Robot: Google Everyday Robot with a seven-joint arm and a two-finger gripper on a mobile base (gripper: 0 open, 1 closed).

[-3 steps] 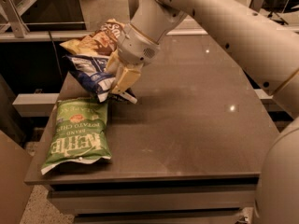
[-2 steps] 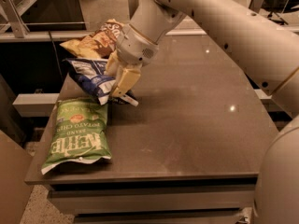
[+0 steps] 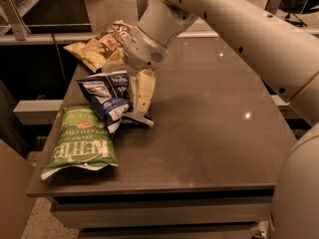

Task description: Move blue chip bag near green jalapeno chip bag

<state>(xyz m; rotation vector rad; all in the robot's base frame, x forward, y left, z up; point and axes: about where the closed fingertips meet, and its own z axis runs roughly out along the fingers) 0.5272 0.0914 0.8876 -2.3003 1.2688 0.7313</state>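
The blue chip bag [image 3: 106, 97] is dark blue with a white label panel. It lies crumpled by my gripper [image 3: 135, 94], which is open at the bag's right side, with one cream finger [image 3: 145, 89] showing. The bag's lower corner reaches the tabletop, and its lower left edge sits just above the top of the green jalapeno chip bag [image 3: 82, 141]. The green bag lies flat at the table's front left with its white lettering facing up.
A brown-and-yellow chip bag [image 3: 98, 45] lies at the table's back left, just behind my gripper. The dark table [image 3: 209, 133] has its left edge close beside both bags. My arm comes in from the upper right.
My gripper has opened, and the blue bag has come forward and down, away from the brown bag and closer to the top of the green bag.
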